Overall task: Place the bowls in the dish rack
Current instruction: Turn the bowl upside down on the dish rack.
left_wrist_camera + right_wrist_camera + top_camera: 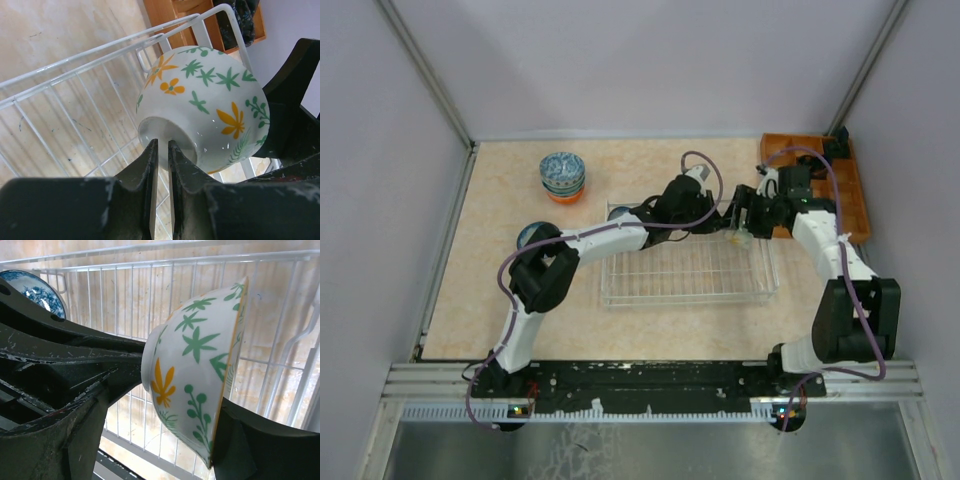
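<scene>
Item: floral bowl (210, 100), round white ceramic painted with green leaves and orange flowers.
Location: in the air, tipped on its side over the far right corner of the dish rack (680, 285), a shallow rectangular basket of pale wire grid; apparently not resting on the wires.
Grip, left: the left end effector (161, 146) has narrow jaws pinched on the foot ring under the bowl's base, and this grip carries the bowl.
Grip, right: the right end effector (745, 225) has wide jaws, one finger on either side of the bowl. Rack wire shows between the base-side finger and the bowl; contact at the rim side cannot be told.
Reason for hold: judged a hand-over, with the left taking the weight. The foot-ring pinch leaves the body free to stand on edge between the wires.
Other stock: stack of blue-patterned bowls (563, 175), with an orange-sided one at the bottom, on the beige marbled surface (490, 290) off the rack's far left corner.
Also: single blue-patterned bowl (35, 290), seen past the rack wires; whether it is inside or outside cannot be told.
Excluded: orange wooden compartment tray (858, 195), at far right.
Progress: early, judging by the stack not yet loaded.
Risk: the pinch is thin and on glazed ceramic, so the bowl may pivot or slip.
</scene>
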You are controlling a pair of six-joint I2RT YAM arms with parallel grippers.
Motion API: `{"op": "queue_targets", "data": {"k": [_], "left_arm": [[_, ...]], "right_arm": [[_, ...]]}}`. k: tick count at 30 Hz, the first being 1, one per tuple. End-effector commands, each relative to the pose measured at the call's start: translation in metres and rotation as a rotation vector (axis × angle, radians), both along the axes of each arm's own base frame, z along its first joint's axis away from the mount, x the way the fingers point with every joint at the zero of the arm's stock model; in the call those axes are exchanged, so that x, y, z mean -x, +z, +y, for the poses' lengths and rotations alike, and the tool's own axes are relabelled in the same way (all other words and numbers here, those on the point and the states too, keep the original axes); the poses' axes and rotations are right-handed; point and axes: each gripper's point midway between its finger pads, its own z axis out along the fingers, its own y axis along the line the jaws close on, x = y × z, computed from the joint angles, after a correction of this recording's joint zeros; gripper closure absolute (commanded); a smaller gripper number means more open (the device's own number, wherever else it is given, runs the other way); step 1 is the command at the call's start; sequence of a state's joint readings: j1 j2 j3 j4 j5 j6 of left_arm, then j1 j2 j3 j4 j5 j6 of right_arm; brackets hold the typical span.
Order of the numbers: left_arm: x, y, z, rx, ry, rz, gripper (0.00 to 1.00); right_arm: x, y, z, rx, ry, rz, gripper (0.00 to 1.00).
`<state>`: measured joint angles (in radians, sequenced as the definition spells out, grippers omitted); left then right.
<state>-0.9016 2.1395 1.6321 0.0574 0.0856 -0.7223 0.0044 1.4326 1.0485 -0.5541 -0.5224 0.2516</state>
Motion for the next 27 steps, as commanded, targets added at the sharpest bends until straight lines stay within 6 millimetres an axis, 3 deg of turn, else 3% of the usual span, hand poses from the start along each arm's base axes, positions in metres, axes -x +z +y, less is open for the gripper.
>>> {"op": "queue_targets", "data": {"k": [1, 12, 27], "left_arm": [[-0.002, 0.021, -0.012, 0.04, -0.011, -0.039, 0.81], [-0.002, 0.018, -0.012, 0.037, -0.01, -0.039, 0.81], [-0.008, 0.016, -0.01, 0.036, 0.0, -0.037, 0.81]], "right_arm": [[-0.007, 0.014, -0.022, 0.115, -0.062, -0.043, 0.25], [-0.01, 0.02, -0.038, 0.204, -0.107, -0.037, 0.24], [-0.004, 0.05, -0.062, 0.315, -0.197, -0.074, 0.23]]}}
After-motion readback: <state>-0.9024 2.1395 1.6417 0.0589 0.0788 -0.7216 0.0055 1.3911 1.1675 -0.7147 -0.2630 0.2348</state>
